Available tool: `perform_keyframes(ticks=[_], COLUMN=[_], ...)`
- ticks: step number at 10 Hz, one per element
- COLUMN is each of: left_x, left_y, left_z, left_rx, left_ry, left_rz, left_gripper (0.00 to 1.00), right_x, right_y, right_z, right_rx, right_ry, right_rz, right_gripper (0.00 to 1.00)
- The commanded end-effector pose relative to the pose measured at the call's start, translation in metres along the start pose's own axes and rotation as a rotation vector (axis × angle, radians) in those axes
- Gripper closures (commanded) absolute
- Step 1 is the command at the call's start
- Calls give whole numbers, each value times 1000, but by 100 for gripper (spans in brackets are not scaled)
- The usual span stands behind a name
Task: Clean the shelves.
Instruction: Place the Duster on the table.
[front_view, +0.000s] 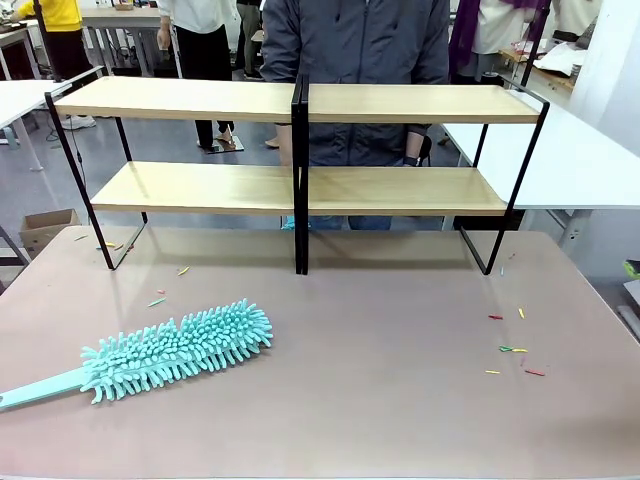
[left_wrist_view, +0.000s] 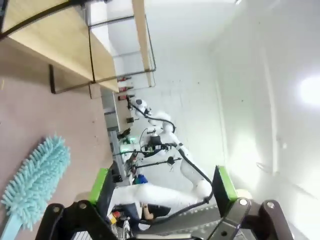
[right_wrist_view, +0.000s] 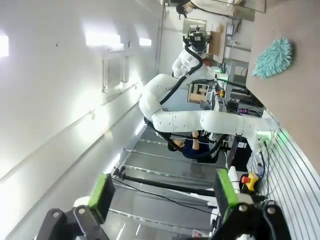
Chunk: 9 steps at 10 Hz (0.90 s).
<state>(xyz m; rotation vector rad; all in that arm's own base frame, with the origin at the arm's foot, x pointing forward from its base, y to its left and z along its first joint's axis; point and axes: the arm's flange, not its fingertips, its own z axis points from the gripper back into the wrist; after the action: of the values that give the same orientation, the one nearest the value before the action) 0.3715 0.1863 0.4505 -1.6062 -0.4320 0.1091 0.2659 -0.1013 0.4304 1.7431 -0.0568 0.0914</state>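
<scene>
The shelves (front_view: 300, 145), two long light-wood boards on a thin black frame, stand at the far side of the brownish-pink surface (front_view: 380, 400), with a person (front_view: 355, 60) in a dark jacket just behind them. A turquoise fluffy duster (front_view: 165, 352) lies on the near left of the surface, and small coloured scraps (front_view: 512, 349) are scattered at the right. The left gripper (left_wrist_view: 162, 187) and right gripper (right_wrist_view: 162, 192) both have their green-padded fingers spread apart, grasping nothing.

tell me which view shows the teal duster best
The front view: the whole duster lies flat on the table, fluffy head and handle both visible. The left wrist view catches its head and some handle at the edge; the right wrist view shows just its head, far off.
</scene>
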Motion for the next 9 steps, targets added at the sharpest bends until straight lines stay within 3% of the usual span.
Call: perform_keyframes(ticks=[1, 9], left_x=[-22, -22], left_y=[-31, -31], left_z=[6, 6], left_rx=[20, 20], left_ry=[116, 116], left_rz=[-143, -143], left_gripper=[0, 0], right_x=[-1, -1], right_y=[6, 6], right_z=[1, 1], right_rx=[6, 6], right_ry=[-7, -7], right_rz=[23, 23], right_gripper=[0, 0])
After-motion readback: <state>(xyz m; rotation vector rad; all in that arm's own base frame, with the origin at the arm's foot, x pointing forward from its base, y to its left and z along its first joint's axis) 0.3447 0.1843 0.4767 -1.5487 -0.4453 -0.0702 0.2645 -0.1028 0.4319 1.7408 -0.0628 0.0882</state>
